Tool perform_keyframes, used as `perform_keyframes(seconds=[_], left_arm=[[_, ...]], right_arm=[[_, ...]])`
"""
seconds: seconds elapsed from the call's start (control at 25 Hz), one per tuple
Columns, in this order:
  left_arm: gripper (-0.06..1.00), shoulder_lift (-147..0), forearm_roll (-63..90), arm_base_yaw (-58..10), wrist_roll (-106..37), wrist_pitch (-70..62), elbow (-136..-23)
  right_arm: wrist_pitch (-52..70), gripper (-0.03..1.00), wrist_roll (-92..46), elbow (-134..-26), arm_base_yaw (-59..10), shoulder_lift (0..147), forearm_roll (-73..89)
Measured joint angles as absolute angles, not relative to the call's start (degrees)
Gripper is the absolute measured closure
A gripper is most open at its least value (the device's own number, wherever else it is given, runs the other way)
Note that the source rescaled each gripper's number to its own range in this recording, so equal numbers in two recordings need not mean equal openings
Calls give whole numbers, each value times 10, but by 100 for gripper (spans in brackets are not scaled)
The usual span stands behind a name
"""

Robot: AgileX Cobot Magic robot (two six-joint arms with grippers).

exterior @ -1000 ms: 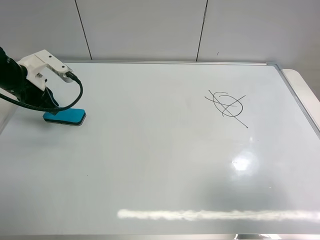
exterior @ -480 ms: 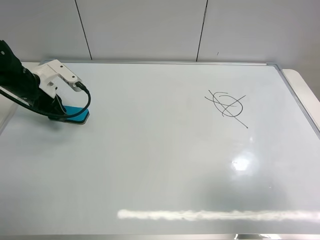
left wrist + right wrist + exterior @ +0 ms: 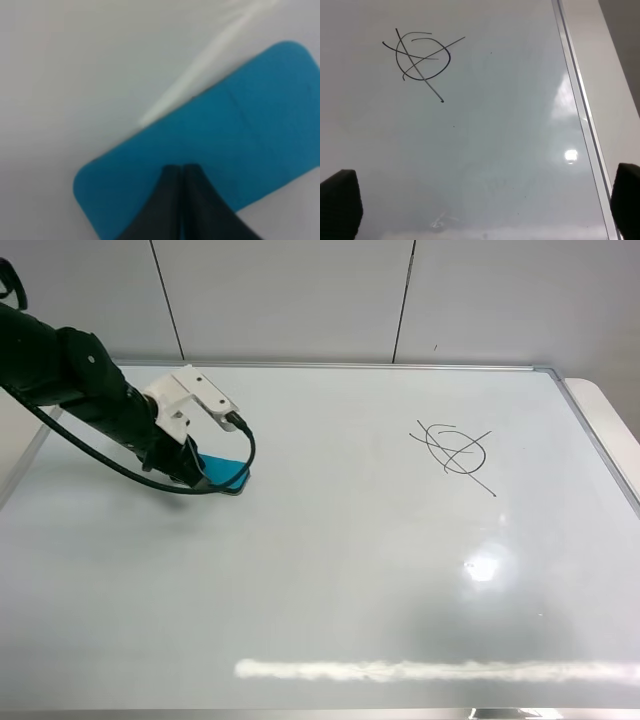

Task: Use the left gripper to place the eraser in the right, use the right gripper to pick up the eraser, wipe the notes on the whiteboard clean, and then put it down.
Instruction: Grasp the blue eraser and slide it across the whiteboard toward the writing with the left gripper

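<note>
**Exterior high view.** The whiteboard [image 3: 330,570] is shown lying flat, bounded by a thin silver frame [image 3: 590,430], with a grey panelled wall [image 3: 290,300] behind its far edge. The left gripper [image 3: 196,474] is seen over the left part of the board, at the end of a black arm [image 3: 70,375] with a white block [image 3: 185,400] on top and a looping black cable [image 3: 245,445]. The eraser [image 3: 225,472] is found directly at the tip of this gripper, lying on the board surface and partly hidden by it. The notes [image 3: 455,450], a rough oval crossed by several lines, are drawn on the right part of the board, well apart from the eraser. The right gripper is not seen in this view.

**Left wrist view.** The fingers [image 3: 170,200] of the left gripper [image 3: 181,172] are pressed together with no gap between them, and their tips are set against the flat teal top of the eraser [image 3: 225,135]; nothing is clamped between them.

**Right wrist view.** The right gripper [image 3: 482,205] is held above the board with its fingertips [image 3: 337,200] spread wide apart, and nothing is held. The notes [image 3: 422,57] are seen beyond it.
</note>
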State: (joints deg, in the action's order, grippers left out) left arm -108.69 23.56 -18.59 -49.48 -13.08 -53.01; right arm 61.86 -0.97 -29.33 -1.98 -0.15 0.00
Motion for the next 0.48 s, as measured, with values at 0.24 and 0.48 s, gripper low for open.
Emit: perform_keyframes(seconds=[0.24,0.48], left_arm=[[94,-1091,240,-288,-418,-124,-530],[94,-1107,241,-379,-337,-104,-541]], right_arm=[[619,-3,-10,-293,-20,-2,0],[619,-3,-10,-293,-20,-2,0]])
